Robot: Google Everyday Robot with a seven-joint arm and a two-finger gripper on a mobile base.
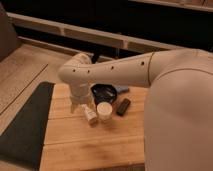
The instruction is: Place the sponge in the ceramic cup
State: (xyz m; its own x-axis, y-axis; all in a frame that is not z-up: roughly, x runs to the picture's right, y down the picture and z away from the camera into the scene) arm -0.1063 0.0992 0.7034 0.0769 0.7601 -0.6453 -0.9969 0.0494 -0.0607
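The ceramic cup [104, 110] stands upright on the wooden table [90, 145], just in front of a wide black bowl [103, 92]. A small light-blue piece, the sponge [122, 90], peeks out at the bowl's right rim, under my arm. My arm reaches in from the right and bends down at the table's left part. The gripper [79, 104] hangs there, left of the cup and well away from the sponge, high above a whitish bottle [90, 115]. Nothing shows in its grasp.
A dark rectangular block [123, 106] lies right of the cup. A dark mat [22, 127] runs along the table's left side. My white arm body [180, 110] covers the table's right part. Behind the table stands a low bench-like ledge [75, 35].
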